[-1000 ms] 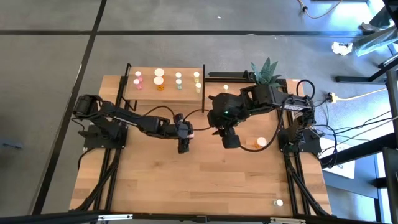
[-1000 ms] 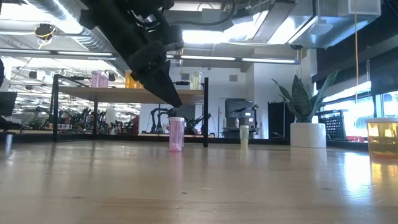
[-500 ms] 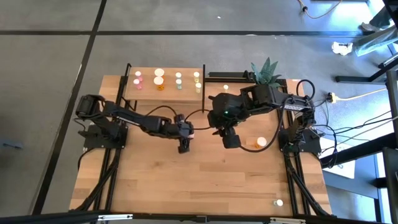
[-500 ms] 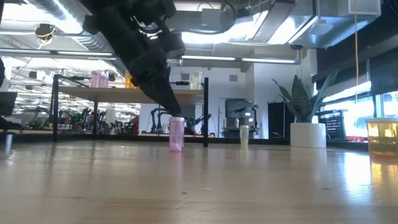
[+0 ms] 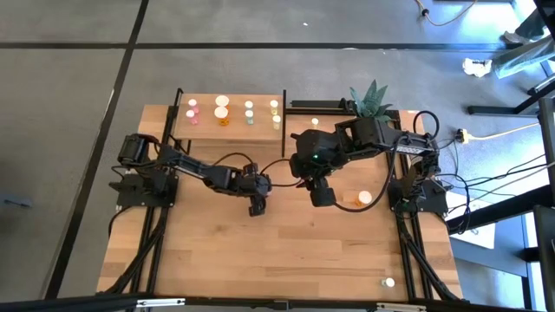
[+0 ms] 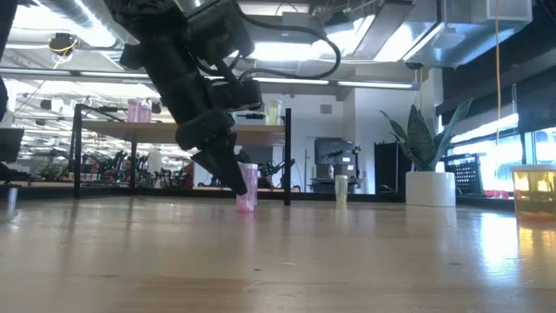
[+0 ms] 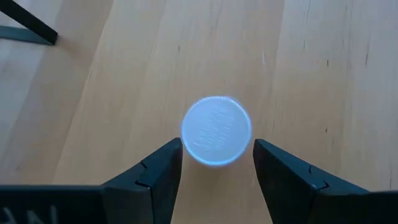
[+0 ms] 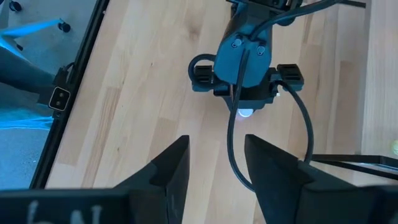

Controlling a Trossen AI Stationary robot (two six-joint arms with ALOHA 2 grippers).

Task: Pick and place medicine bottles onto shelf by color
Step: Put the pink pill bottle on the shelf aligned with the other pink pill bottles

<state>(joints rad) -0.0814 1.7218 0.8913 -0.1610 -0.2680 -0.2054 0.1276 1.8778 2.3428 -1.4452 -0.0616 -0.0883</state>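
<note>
A pink bottle with a white cap (image 7: pixel 216 130) stands upright on the tabletop near the middle; it also shows in the low view (image 6: pixel 248 193). My left gripper (image 7: pixel 216 155) points down over it, open, with one finger on each side of the cap and a small gap at each; it also shows in the high view (image 5: pixel 257 206). My right gripper (image 5: pixel 322 198) hangs open and empty just to the right of it. The shelf (image 5: pixel 204 126) stands at the far left and carries several bottles sorted by colour.
An orange bottle (image 5: pixel 355 198) stands on the table at the right. A small yellowish bottle (image 5: pixel 315 122) stands near the far edge, beside the potted plant (image 5: pixel 371 100). A white-capped bottle (image 5: pixel 389 282) is at the near right corner. Bare tabletop lies toward the near edge.
My left gripper has come down from above onto the pink bottle, so that its fingers now stand around the cap. The bottle has stayed in place.
</note>
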